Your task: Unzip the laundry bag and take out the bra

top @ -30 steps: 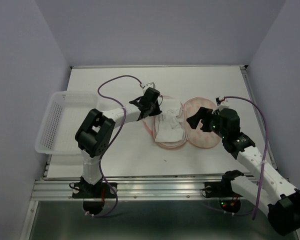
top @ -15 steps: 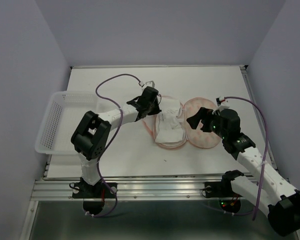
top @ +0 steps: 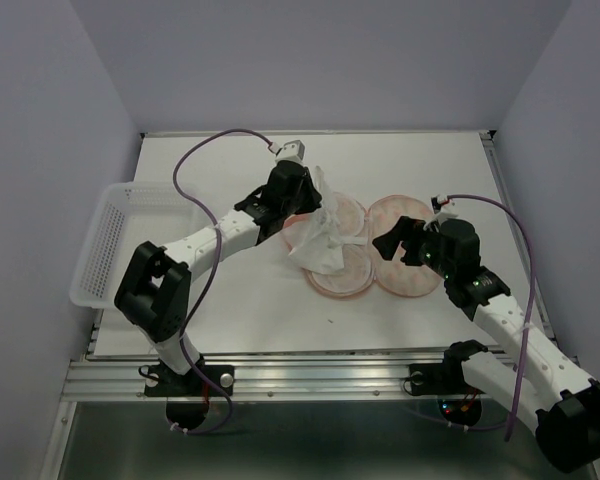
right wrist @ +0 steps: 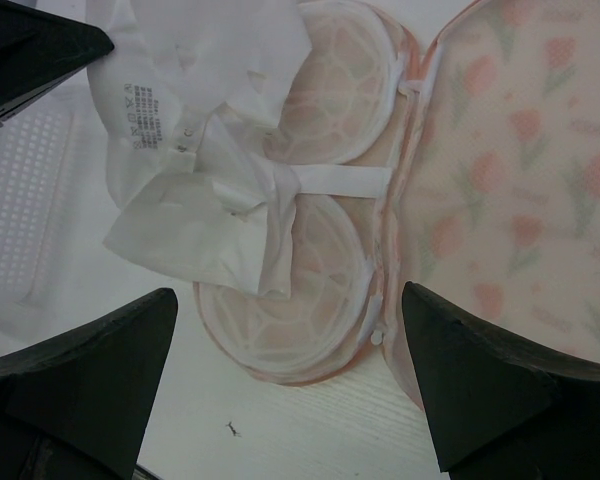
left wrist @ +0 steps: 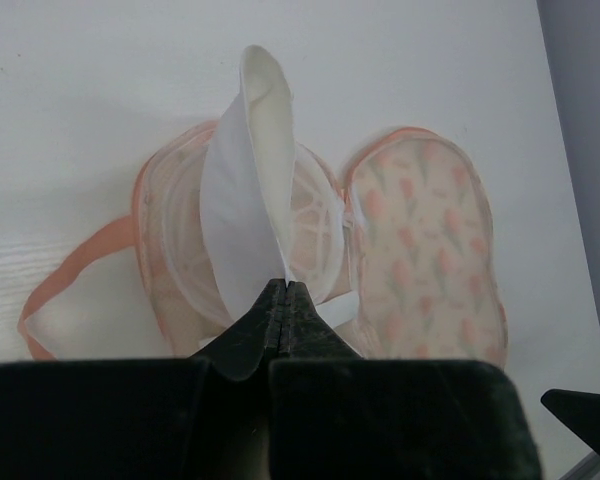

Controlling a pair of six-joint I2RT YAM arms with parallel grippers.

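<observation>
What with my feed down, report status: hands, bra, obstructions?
Left hand shut on bra, raised partly out of open laundry bag. Right hand open above bag. Nothing blocking.

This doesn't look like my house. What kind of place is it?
Probably a robot test booth in a lab: a left arm and right arm bolted at the edge of a white table, plain pale walls boxing it in, and one laundry bag to practise on.
</observation>
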